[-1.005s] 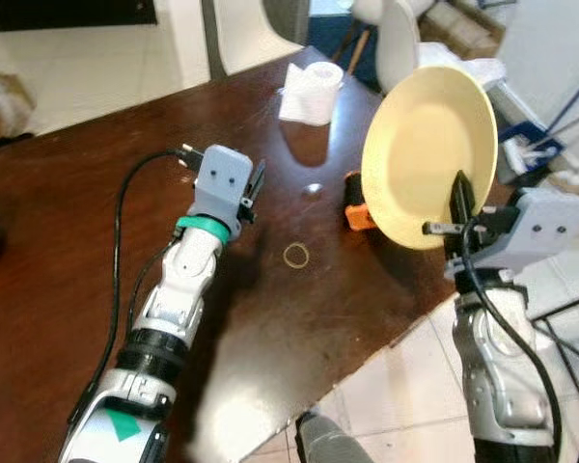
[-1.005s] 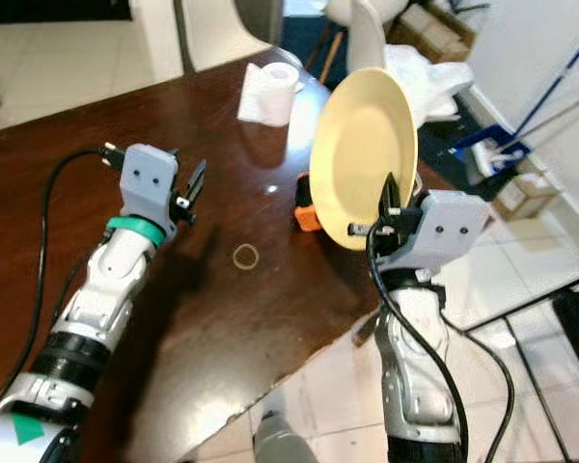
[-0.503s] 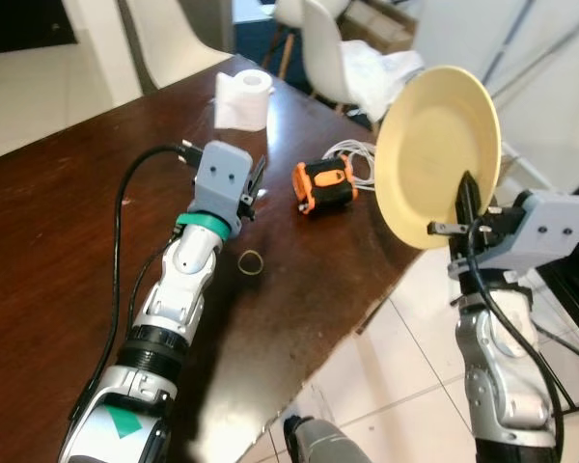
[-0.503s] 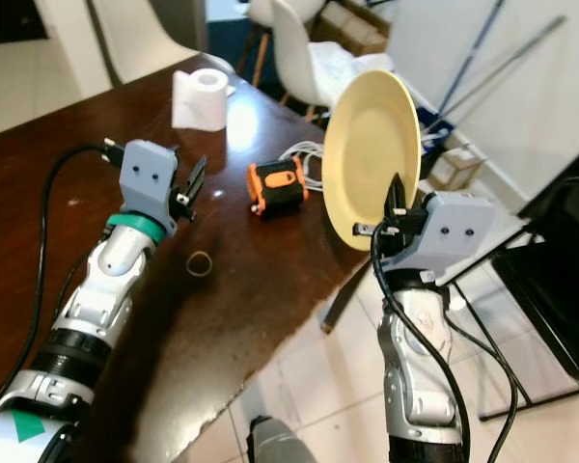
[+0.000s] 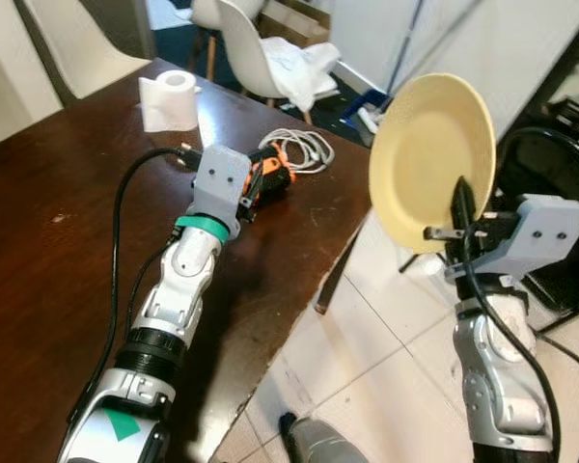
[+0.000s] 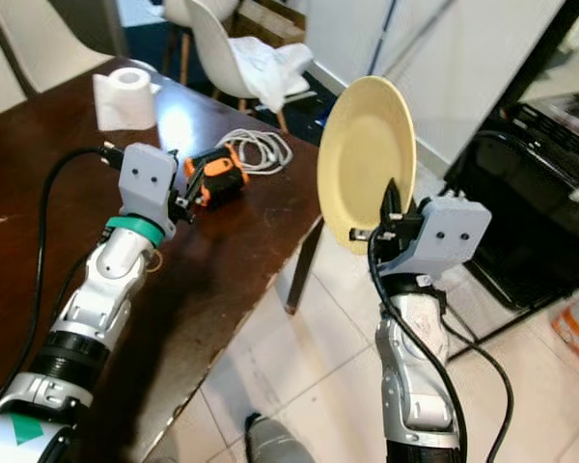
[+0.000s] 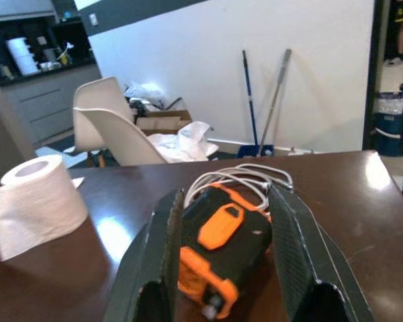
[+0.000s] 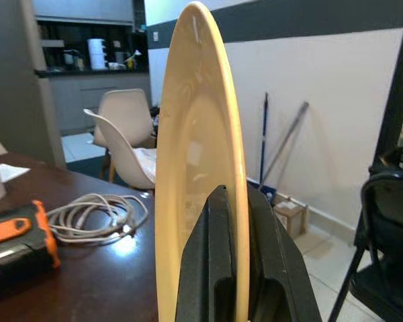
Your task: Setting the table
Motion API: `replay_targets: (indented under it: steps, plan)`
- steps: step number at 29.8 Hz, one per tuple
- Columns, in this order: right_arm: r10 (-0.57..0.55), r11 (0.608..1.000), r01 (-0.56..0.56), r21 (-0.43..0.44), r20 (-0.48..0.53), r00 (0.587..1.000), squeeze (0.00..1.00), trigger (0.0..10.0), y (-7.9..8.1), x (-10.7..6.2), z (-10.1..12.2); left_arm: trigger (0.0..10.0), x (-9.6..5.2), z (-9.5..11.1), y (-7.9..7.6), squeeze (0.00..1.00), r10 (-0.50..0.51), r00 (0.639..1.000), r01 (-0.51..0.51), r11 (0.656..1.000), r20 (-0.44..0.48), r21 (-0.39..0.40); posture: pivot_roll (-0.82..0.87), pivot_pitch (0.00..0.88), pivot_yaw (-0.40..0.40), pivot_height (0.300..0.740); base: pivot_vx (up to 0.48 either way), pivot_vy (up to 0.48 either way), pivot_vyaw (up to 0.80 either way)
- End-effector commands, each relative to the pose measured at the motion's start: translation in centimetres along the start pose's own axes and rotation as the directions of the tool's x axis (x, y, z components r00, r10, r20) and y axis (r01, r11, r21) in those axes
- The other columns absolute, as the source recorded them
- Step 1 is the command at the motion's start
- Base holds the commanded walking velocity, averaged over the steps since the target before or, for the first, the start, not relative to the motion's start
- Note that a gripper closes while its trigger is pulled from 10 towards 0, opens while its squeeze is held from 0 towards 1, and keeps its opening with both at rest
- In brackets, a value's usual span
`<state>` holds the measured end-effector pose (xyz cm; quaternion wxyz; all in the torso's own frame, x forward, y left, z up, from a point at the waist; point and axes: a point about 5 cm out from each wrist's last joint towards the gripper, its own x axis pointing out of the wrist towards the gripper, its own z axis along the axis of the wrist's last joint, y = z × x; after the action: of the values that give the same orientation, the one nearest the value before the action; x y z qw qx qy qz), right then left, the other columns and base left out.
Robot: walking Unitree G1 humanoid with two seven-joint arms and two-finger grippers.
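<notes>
Pale yellow plate (image 5: 430, 159) stands on edge, clamped in my right gripper (image 5: 460, 207), off the desk's (image 5: 39, 251) corner over the floor. Left gripper (image 7: 225, 258) hangs spread above the desk. I'm in the carrying step; next I keep turning right, still holding the plate up over the floor.

The dark brown, glossy wooden table (image 5: 48, 251) stands on a white tiled floor (image 5: 367, 367). A white toilet paper roll (image 5: 168, 99) stands upright near the table's far edge. An orange-and-black handheld device (image 6: 218, 178) lies near the table's corner, just beside a coiled white cable (image 6: 256, 149).
</notes>
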<state>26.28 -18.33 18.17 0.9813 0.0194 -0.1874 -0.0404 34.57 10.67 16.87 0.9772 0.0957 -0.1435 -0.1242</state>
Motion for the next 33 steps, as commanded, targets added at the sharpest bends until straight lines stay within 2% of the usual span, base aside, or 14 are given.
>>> replay_targets:
  steps: [1,33]
  plan:
    - [-0.01,1.0,0.01,-0.003,-0.004,1.0,0.0,10.0,-0.28,-0.1,-0.07,10.0,-0.11,-0.35,-0.3,0.0,-0.01,1.0,0.01,1.0,-0.015,-0.003,-0.07,0.0,0.049,0.74,0.0,0.0,-0.8]
    - [-0.012,1.0,0.012,-0.003,-0.009,1.0,0.0,10.0,-0.19,-0.18,-0.14,10.0,-0.05,-0.32,-0.65,0.0,-0.017,1.0,0.016,1.0,-0.019,-0.016,-0.07,0.0,0.048,0.74,0.0,0.0,-0.8]
